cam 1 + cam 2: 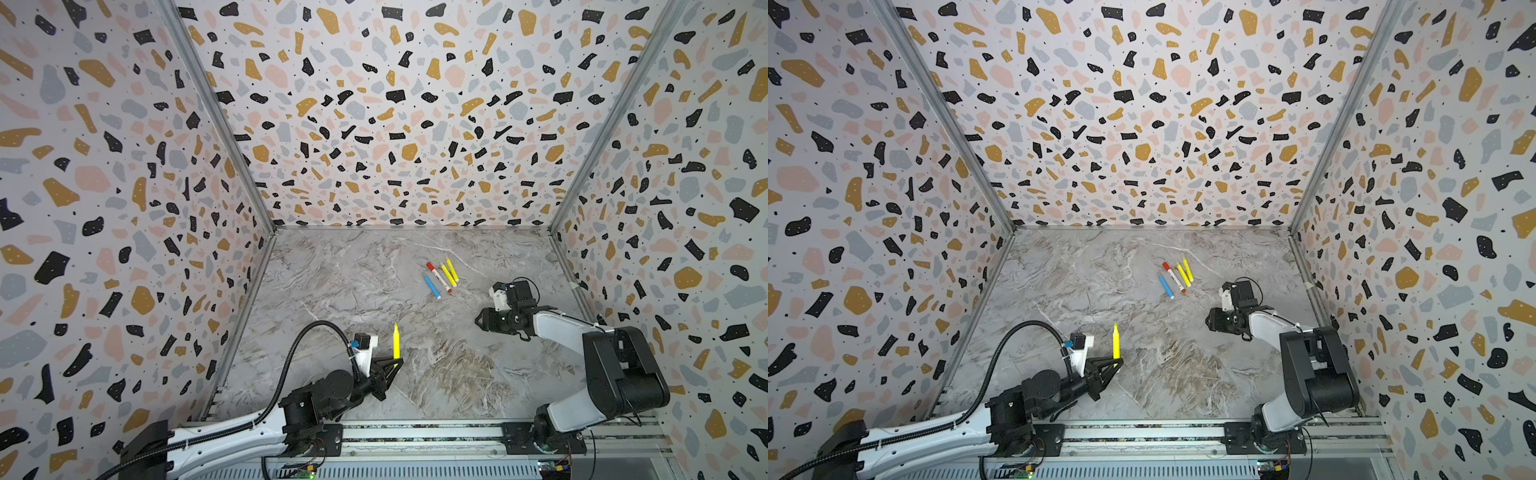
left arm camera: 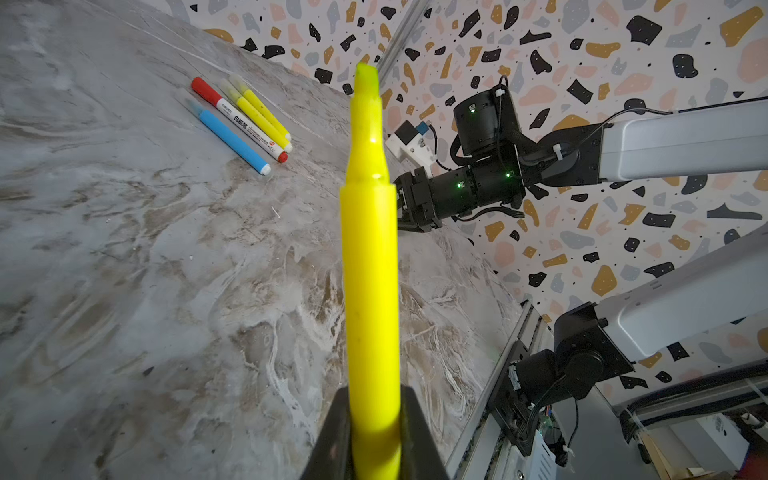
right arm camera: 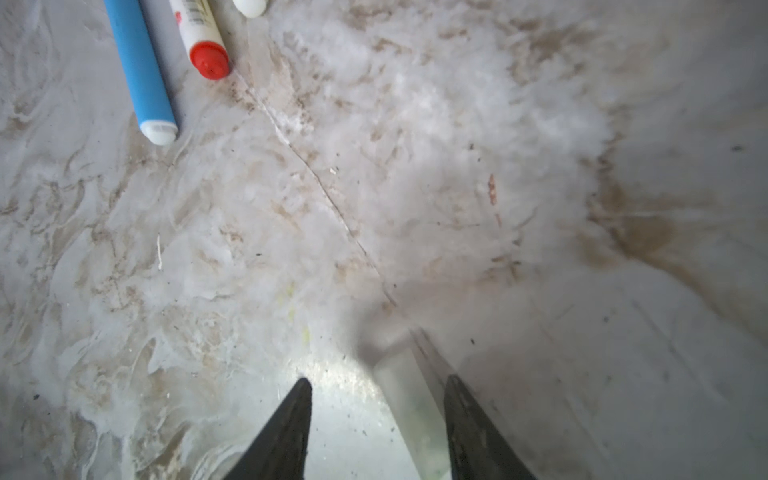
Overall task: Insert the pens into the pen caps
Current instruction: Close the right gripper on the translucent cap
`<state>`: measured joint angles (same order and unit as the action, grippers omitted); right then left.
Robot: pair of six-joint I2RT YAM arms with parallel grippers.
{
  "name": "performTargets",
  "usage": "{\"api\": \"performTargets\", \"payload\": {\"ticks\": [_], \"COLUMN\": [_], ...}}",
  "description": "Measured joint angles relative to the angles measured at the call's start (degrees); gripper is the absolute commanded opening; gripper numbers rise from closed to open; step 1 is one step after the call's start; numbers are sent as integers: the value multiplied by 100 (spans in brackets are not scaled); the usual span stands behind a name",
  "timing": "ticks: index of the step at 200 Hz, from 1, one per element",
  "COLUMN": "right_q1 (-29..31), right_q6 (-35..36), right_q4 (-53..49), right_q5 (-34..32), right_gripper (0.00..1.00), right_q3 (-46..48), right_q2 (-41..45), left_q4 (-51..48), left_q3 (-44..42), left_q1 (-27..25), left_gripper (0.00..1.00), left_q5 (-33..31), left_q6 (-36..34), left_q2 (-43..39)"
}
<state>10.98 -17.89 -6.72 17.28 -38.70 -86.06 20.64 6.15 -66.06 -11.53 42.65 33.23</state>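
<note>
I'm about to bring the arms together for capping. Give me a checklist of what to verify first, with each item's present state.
1. Left pincer clamped on the yellow highlighter: ok.
2. Highlighter tip bare and pointing away from the pincer: ok.
3. Clear cap between the right pincer fingers: ok.
4. Cap firmly gripped: not yet; the fingers stand apart around it.
5. Cap's open end facing the tip: cannot tell.
6. Space between the pincers free of the four pens lying farther back: ok, as seen in both top views.
</note>
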Motion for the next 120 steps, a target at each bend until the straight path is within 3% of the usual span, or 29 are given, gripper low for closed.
{"api": "performTargets", "payload": {"ticks": [74,120], "right_q1": [184,455], "right_q6": [0,55], "right_q4": [50,-236], "right_q5": [-332,-960], "right_gripper": [49,38], "right_q3": [70,-192], "right_q2": [63,-109], "left_q4": [0,0], "left_q3": [0,0], "left_q1": [0,0], "left_gripper": [0,0], "left_q5": [-2,-15], "left_q6": [0,0], "left_q2": [24,24]}}
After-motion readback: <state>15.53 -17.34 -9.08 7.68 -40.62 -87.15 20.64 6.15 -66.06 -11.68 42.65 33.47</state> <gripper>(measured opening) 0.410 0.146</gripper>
